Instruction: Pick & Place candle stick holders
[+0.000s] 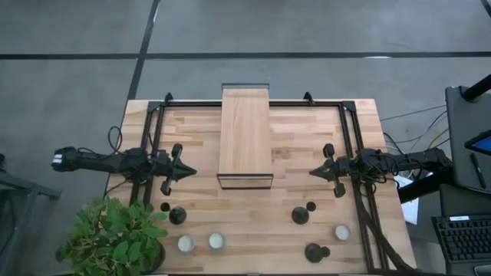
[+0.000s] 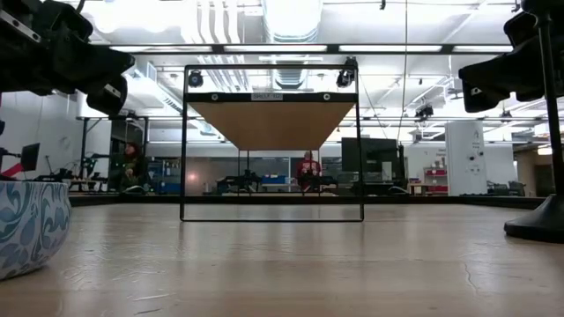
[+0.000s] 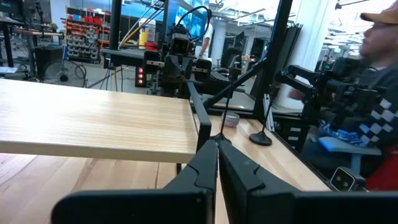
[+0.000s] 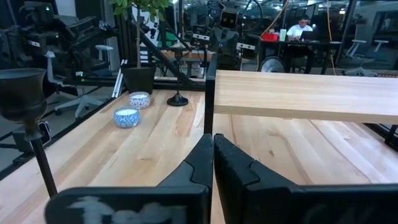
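Observation:
Three black candle stick holders stand upright on their round bases on the near half of the table: one near left [image 1: 176, 215], one near right [image 1: 301, 215], and one at the near edge [image 1: 314, 252]. My left gripper [image 1: 189, 173] is shut and empty, left of the wooden shelf [image 1: 245, 134], pointing right. My right gripper [image 1: 314, 173] is shut and empty, right of the shelf, pointing left. In the right wrist view one holder's cup [image 4: 22, 93] is close by and another holder [image 4: 178, 99] stands farther off. The left wrist view shows a holder's base [image 3: 261, 139].
A wooden shelf on a black frame [image 2: 271, 141] stands mid-table. Three small patterned bowls sit near the front edge. A potted plant [image 1: 115, 238] fills the near left corner. People show in the room beyond the table.

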